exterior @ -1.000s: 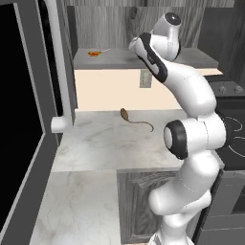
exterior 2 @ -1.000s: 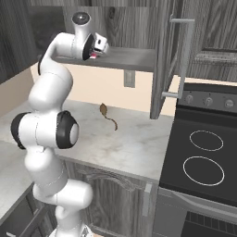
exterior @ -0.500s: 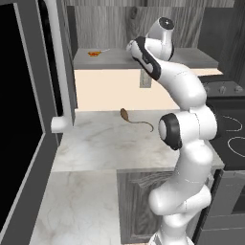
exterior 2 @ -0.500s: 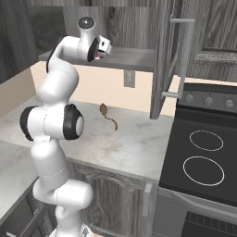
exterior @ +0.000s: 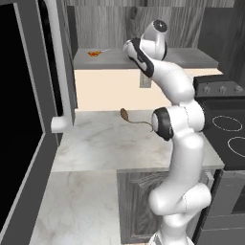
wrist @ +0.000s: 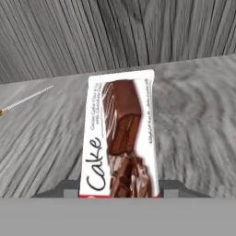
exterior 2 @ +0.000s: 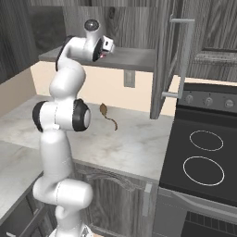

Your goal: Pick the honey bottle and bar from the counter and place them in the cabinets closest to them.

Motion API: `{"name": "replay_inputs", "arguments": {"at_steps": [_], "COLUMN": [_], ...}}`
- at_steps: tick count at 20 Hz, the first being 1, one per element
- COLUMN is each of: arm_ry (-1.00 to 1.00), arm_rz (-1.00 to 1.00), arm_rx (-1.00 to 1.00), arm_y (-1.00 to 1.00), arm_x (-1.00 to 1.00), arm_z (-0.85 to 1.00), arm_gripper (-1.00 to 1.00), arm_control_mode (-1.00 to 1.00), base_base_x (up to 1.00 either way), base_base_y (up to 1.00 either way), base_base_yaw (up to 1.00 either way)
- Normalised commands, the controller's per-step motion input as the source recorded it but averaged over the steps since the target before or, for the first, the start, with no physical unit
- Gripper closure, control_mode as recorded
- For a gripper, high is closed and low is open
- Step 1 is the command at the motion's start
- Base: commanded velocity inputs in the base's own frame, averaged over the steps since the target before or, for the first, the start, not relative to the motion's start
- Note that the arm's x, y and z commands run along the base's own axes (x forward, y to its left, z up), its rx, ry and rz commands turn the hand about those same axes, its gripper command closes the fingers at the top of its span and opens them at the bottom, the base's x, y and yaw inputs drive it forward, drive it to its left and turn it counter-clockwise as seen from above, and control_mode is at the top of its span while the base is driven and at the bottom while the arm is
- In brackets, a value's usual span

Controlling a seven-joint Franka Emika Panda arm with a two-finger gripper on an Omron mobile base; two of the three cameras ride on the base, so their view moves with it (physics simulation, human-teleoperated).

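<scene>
The bar (wrist: pixel 120 138), a white packet printed "Cake" over a picture of brown cake, stood lengthwise in the hand view, its near end caught between the narrowly set jaws of the gripper (wrist: pixel 119 188), its far end pointing to twelve o'clock toward the wood-grain back wall of the cabinets (wrist: pixel 115 32). Beneath it ran the streaked grey shelf floor (wrist: pixel 193 106), though whether the packet touched that floor could not be told.

In the left base view the white arm rose from the five o'clock corner and bent up to the open cabinets (exterior: pixel 191 58), its hand at the shelf's front edge. A small orange thing (exterior: pixel 94 53) lay on the shelf at about nine o'clock from the hand. Below, the counter (exterior: pixel 100 143) was pale marbled stone, with a cream backsplash behind it and a brown teardrop thing with a thin tail (exterior: pixel 125 115) lying near the wall. A tall dark panel stood along the nine o'clock side.

In the right base view a cabinet door (exterior 2: pixel 172 60) hung open at about two o'clock, with a long pale handle. The black stovetop (exterior 2: pixel 203 157) with white rings filled the four o'clock quarter, and grey arched-panel base cabinets (exterior 2: pixel 115 203) sat under the counter.
</scene>
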Motion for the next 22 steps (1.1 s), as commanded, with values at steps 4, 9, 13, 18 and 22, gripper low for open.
{"name": "replay_inputs", "arguments": {"at_steps": [4,9,13,18,22], "arm_ry": [0.00,0.03,0.01,0.00,-0.01], "arm_rz": [0.00,0.00,0.04,0.08,0.10], "arm_rx": [0.00,-0.03,-0.10,-0.10,-0.05], "arm_y": [0.00,0.00,-0.01,-0.04,-0.21], "arm_x": [0.13,-0.38,-0.87,-1.00,-1.00], "arm_z": [0.01,0.00,0.00,-0.11,-0.39], "arm_gripper": [-1.00,-1.00,-1.00,-1.00,-1.00], "arm_control_mode": [-1.00,-1.00,-1.00,-1.00,-1.00], "base_base_x": [0.00,0.00,0.00,0.00,0.00], "base_base_y": [0.00,0.00,0.00,0.00,0.00], "base_base_yaw": [0.00,0.00,0.00,0.00,0.00]}}
